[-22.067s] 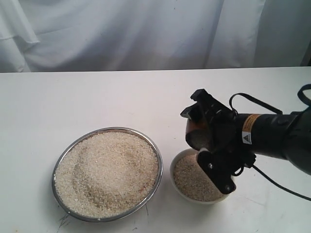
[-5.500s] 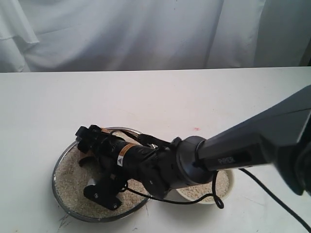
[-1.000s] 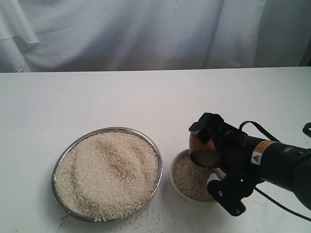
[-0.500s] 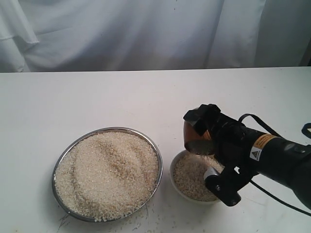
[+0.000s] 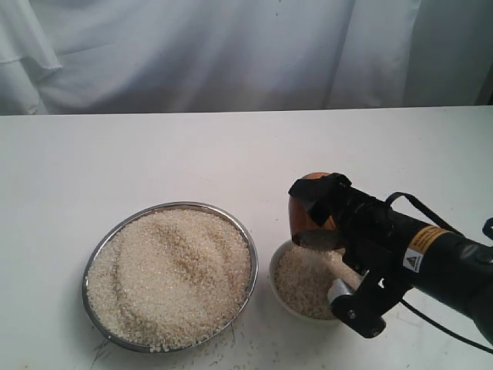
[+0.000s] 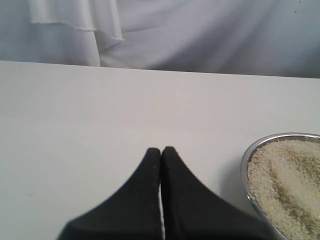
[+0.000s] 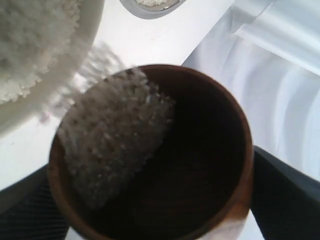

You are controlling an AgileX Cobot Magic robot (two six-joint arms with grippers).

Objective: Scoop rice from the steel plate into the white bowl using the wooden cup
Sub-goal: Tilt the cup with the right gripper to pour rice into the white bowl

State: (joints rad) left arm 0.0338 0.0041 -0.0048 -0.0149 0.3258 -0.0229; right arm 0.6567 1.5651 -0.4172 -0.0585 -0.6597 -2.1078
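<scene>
The steel plate sits at the front left, heaped with rice. To its right stands the white bowl, partly filled with rice. My right gripper is shut on the wooden cup, which is tipped mouth-down over the bowl. In the right wrist view the wooden cup has rice sliding over its lip toward the bowl. My left gripper is shut and empty above bare table, beside the plate's rim.
White cloth hangs behind the white table. Loose grains lie scattered on the table in front of the plate and bowl. A black cable trails from the right arm.
The right gripper has tipped the cup further over the bowl; rice now spills from it. The left gripper has not visibly moved.
</scene>
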